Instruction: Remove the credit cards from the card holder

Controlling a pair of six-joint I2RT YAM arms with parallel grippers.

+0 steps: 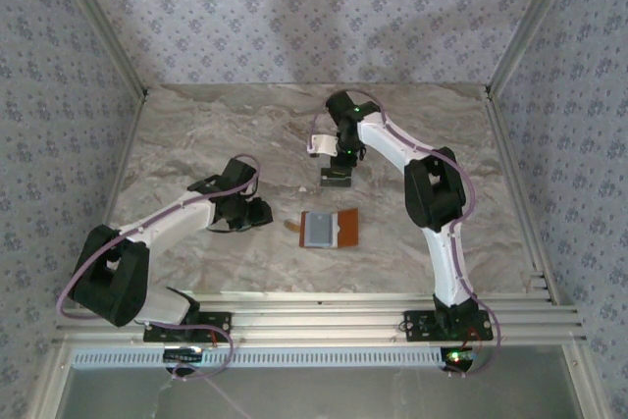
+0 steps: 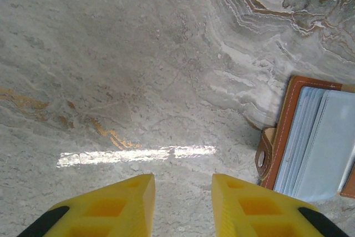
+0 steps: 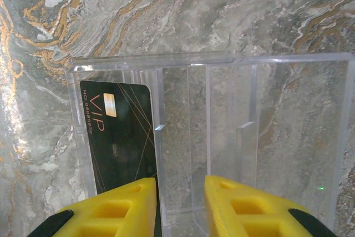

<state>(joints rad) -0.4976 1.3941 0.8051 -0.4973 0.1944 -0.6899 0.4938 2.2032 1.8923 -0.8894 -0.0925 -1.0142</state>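
The card holder (image 1: pixel 343 230) lies open and flat at the table's middle, a tan leather wallet. Its left half is covered by pale grey layered pockets (image 2: pixel 327 142), and I cannot tell whether a pale card lies among them. A thin tab (image 2: pixel 264 155) sticks out at its left edge. A dark credit card (image 3: pixel 119 137) marked VIP rests in the near compartment of a clear plastic tray (image 3: pixel 288 59). My right gripper (image 3: pixel 180 187) hovers open over that tray, holding nothing. My left gripper (image 2: pixel 183 184) stands open over bare marble, just left of the wallet.
The clear tray (image 1: pixel 336 180) sits behind the wallet under the right wrist. Metal frame rails (image 1: pixel 392 306) run along the near edge, and patterned walls close in the back and sides. Bare marble lies left of and behind the left gripper (image 1: pixel 257 213).
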